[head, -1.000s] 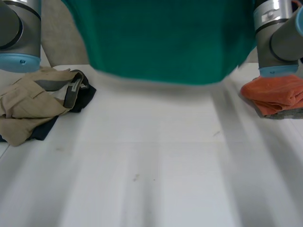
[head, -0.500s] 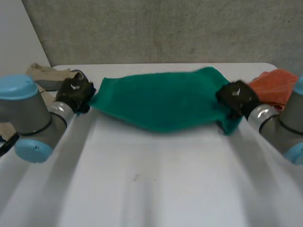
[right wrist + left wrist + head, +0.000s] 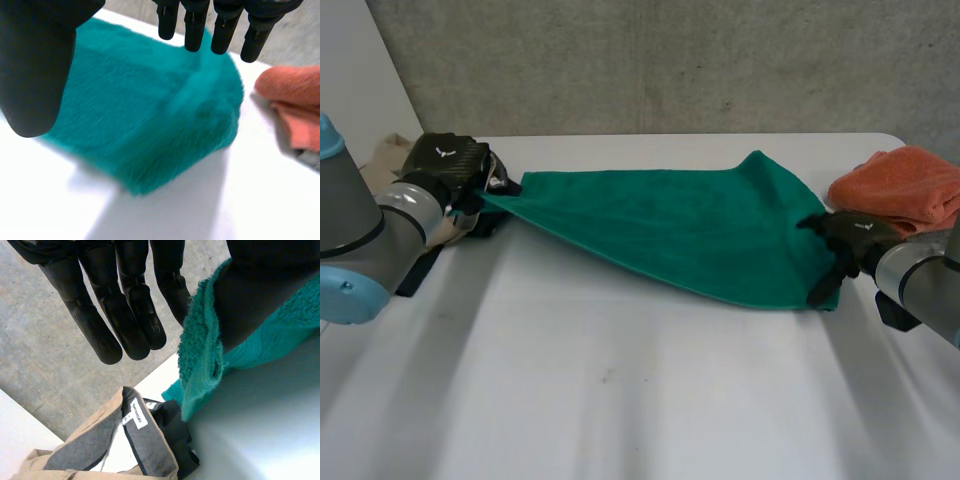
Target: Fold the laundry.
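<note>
You have the green towel (image 3: pixel 690 225) stretched left to right across the far half of the counter (image 3: pixel 620 400), and that long axis is what your next fold turns on: one end sits at each arm. The left robot hand (image 3: pixel 450 165) is at the towel's near left corner. In the left wrist view the terry edge sits between its thumb (image 3: pixel 265 285) and the nearest of its straight fingers (image 3: pixel 135 315), and the corner is drawn up off the counter toward it, so read that as a pinch on the towel. The right robot hand (image 3: pixel 850 240) is at the near right corner. Its own wrist view shows the fingers straight and set wide from the thumb, with the towel lying flat under the palm and nothing between them, so it holds nothing. The towel runs away to the left of that hand, which makes it the nearer one for taking the right end. The right side looks bunched and not square, so it likely needs spreading first. Mind the neighbours: the orange cloth (image 3: pixel 900 190) lies just beside the right end, and the beige trousers (image 3: pixel 95 440) are heaped just beside the left corner.
</note>
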`<state>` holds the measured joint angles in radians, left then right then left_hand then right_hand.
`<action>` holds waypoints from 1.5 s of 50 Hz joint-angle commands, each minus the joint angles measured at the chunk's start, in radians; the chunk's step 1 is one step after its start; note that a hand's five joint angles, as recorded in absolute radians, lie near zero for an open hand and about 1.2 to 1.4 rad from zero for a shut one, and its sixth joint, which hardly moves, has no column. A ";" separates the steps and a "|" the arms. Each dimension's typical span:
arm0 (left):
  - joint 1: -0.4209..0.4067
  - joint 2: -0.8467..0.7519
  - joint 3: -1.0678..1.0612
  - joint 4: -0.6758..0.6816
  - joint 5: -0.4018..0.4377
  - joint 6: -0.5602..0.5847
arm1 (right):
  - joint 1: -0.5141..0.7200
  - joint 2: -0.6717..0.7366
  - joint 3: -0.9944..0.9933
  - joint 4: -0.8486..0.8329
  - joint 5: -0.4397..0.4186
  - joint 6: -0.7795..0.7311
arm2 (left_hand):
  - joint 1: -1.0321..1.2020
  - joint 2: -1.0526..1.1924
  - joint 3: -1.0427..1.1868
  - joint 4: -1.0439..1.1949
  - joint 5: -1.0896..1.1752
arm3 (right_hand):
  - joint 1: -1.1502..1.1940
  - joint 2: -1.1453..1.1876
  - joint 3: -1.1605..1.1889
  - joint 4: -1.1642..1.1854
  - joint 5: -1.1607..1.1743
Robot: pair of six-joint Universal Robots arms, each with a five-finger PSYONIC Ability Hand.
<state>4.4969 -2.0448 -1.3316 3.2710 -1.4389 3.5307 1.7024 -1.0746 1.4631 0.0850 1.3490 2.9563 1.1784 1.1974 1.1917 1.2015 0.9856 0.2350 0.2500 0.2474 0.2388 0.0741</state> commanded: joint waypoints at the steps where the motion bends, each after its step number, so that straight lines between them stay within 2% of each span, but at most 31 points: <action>1: -0.001 0.017 0.064 -0.071 0.002 -0.027 | -0.012 0.022 0.062 -0.030 -0.086 -0.141 | 0.218 0.199 0.205 0.195 0.236 | 0.262 0.247 0.250 0.259 0.249; 14: -0.015 0.005 0.175 -0.163 -0.006 -0.088 | 0.002 0.145 0.014 -0.180 -0.053 -0.140 | 0.218 0.199 0.205 0.195 0.236 | 0.450 0.435 0.438 0.446 0.436; 15: -0.015 0.005 0.178 -0.168 -0.006 -0.090 | 0.002 0.150 0.010 -0.185 -0.047 -0.141 | 0.218 0.199 0.205 0.195 0.236 | 0.506 0.491 0.493 0.502 0.492; 16: -0.015 0.006 0.183 -0.172 -0.009 -0.091 | 0.000 0.153 0.003 -0.189 -0.039 -0.144 | 0.218 0.199 0.205 0.195 0.236 | 0.666 0.651 0.654 0.662 0.652; 17: -0.015 0.006 0.186 -0.181 -0.012 -0.096 | -0.004 0.153 0.000 -0.202 -0.016 -0.145 | 0.218 0.199 0.205 0.195 0.236 | 1.072 1.057 1.059 1.068 1.058; 18: -0.013 0.008 0.186 -0.188 -0.015 -0.096 | -0.004 0.151 -0.001 -0.208 -0.005 -0.146 | 0.218 0.199 0.205 0.195 0.236 | 1.160 1.145 1.148 1.157 1.147; 22: -0.007 0.018 0.163 -0.229 -0.032 -0.082 | -0.003 0.108 0.006 -0.226 0.070 -0.174 | 0.218 0.199 0.205 0.195 0.236 | 1.161 1.146 1.149 1.157 1.148; 25: -0.001 0.034 0.131 -0.266 -0.028 -0.055 | -0.007 0.047 0.019 -0.177 0.070 -0.238 | 0.218 0.199 0.205 0.195 0.236 | 1.161 1.146 1.149 1.157 1.148; 29: 0.008 0.095 0.040 -0.372 -0.018 0.068 | -0.030 -0.074 0.051 0.052 0.033 -0.432 | 0.218 0.199 0.205 0.195 0.236 | 1.161 1.146 1.149 1.157 1.148; 30: 0.011 0.122 -0.009 -0.426 -0.011 0.149 | -0.043 -0.111 0.059 0.185 0.024 -0.532 | 0.218 0.199 0.205 0.195 0.236 | 1.161 1.146 1.149 1.157 1.148; 33: 0.016 0.152 -0.079 -0.540 -0.008 0.292 | -0.069 -0.146 0.072 0.402 0.028 -0.675 | 0.218 0.199 0.205 0.195 0.236 | 1.161 1.146 1.149 1.157 1.148; 34: 0.021 0.164 -0.131 -0.610 -0.008 0.389 | -0.089 -0.169 0.089 0.526 0.028 -0.759 | 0.218 0.199 0.205 0.195 0.236 | 1.161 1.146 1.149 1.157 1.148; 35: 0.022 0.169 -0.155 -0.646 -0.005 0.440 | -0.098 -0.177 0.100 0.579 0.027 -0.799 | 0.218 0.199 0.205 0.195 0.236 | 1.161 1.146 1.149 1.157 1.148; 38: 0.036 0.183 -0.230 -0.767 0.003 0.615 | -0.119 -0.196 0.102 0.584 0.013 -0.881 | 0.218 0.199 0.205 0.195 0.236 | 1.161 1.146 1.149 1.157 1.148; 41: 0.041 0.181 -0.235 -0.781 0.018 0.683 | -0.112 -0.196 0.083 0.533 0.018 -0.879 | 0.218 0.199 0.205 0.195 0.236 | 1.161 1.146 1.149 1.157 1.148; 45: 0.028 0.144 -0.163 -0.716 0.020 0.646 | -0.099 -0.137 0.037 0.489 0.053 -0.869 | 0.218 0.199 0.205 0.195 0.236 | 1.161 1.146 1.149 1.157 1.148; 53: -0.012 -0.064 0.205 -0.680 -0.024 0.522 | -0.018 0.068 -0.246 0.417 0.154 -0.838 | 0.218 0.199 0.205 0.195 0.236 | 1.161 1.146 1.149 1.157 1.148; 57: -0.024 -0.156 0.471 -0.663 -0.035 0.435 | 0.003 0.175 -0.487 0.293 0.199 -0.794 | 0.218 0.199 0.205 0.195 0.236 | 1.161 1.146 1.149 1.157 1.148; 60: -0.025 -0.219 0.737 -0.567 -0.046 0.308 | 0.019 0.237 -0.738 0.115 0.219 -0.708 | 0.218 0.199 0.205 0.195 0.236 | 1.161 1.146 1.149 1.157 1.148; 62: -0.021 -0.227 0.814 -0.492 -0.055 0.239 | 0.022 0.239 -0.808 0.027 0.217 -0.654 | 0.218 0.199 0.205 0.195 0.236 | 1.161 1.146 1.149 1.157 1.148; 64: -0.006 -0.215 0.871 -0.354 -0.086 0.129 | 0.022 0.229 -0.854 -0.121 0.213 -0.565 | 0.218 0.199 0.205 0.195 0.236 | 1.161 1.146 1.149 1.157 1.148; 69: 0.011 -0.172 0.858 -0.072 -0.149 -0.031 | 0.028 0.162 -0.814 -0.424 0.190 -0.415 | 0.218 0.199 0.205 0.195 0.236 | 1.161 1.146 1.149 1.157 1.148; 72: 0.019 -0.163 0.824 0.007 -0.153 -0.056 | 0.032 0.130 -0.765 -0.522 0.171 -0.372 | 0.218 0.199 0.205 0.195 0.236 | 1.161 1.146 1.149 1.157 1.148; 75: 0.021 -0.156 0.792 0.003 -0.138 -0.061 | 0.034 0.127 -0.745 -0.519 0.159 -0.373 | 0.218 0.199 0.205 0.195 0.236 | 1.161 1.146 1.149 1.157 1.148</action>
<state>4.5087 -2.2239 -0.4661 3.1951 -1.5816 3.5008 1.7326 -0.9089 0.6427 -0.3462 1.5362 2.5435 1.1784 1.1977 1.1920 1.2022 0.9856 1.1521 1.1848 1.1864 1.1985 1.0192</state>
